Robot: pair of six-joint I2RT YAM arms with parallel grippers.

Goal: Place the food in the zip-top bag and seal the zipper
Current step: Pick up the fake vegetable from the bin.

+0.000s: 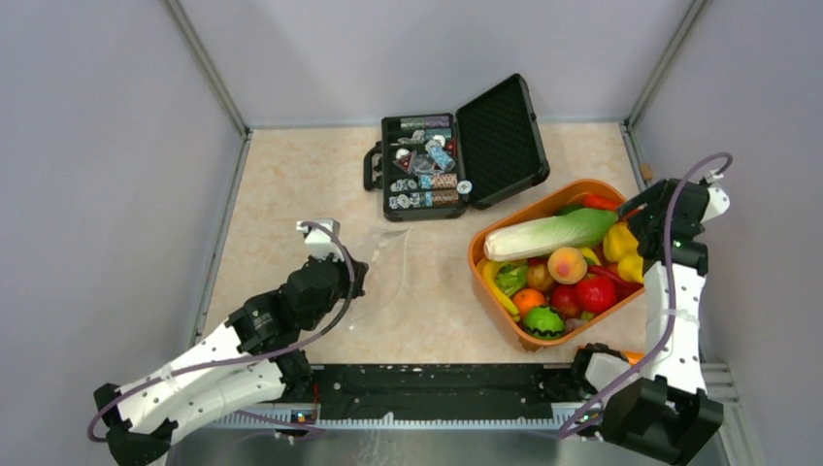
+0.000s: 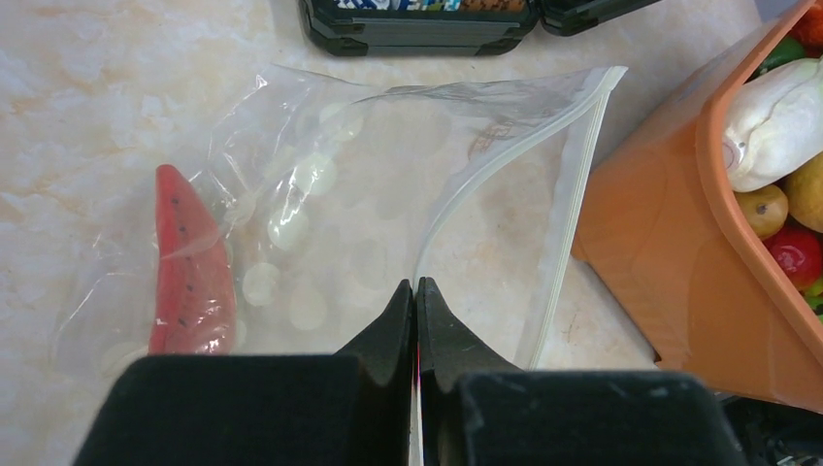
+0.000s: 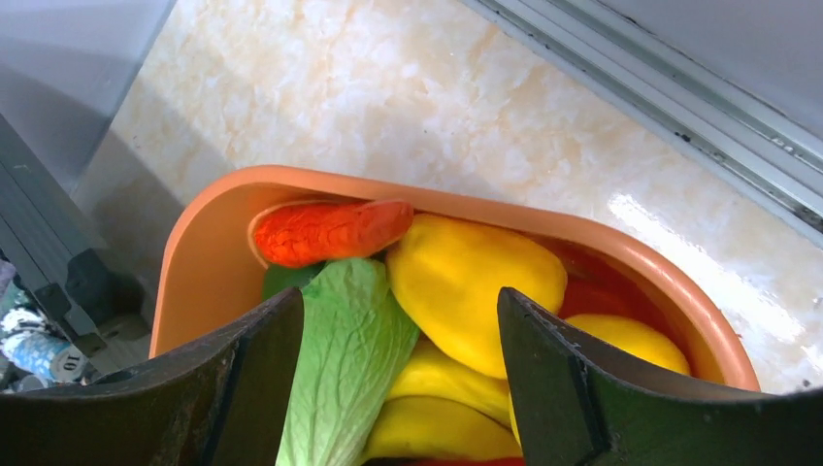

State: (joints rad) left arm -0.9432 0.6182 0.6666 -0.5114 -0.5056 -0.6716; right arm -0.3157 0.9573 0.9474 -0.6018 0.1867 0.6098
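Note:
The clear zip-top bag (image 2: 369,194) lies on the table with its mouth open toward the tub; it is faint in the top view (image 1: 383,257). My left gripper (image 2: 416,287) is shut on the upper lip of the bag, on its whitish zipper strip (image 2: 573,184). A red watermelon slice (image 2: 189,267) lies inside the bag at its left. My right gripper (image 3: 400,320) is open above the far end of the orange tub (image 3: 209,252), over a yellow pepper (image 3: 476,277) and a green cabbage leaf (image 3: 345,359). A peach (image 1: 567,264) lies among the other food in the tub.
The orange tub (image 1: 505,316) sits at the right, full of toy produce, with a long white-green cabbage (image 1: 548,235) across it. An open black case (image 1: 456,155) of poker chips stands behind the bag. Grey walls close in on both sides.

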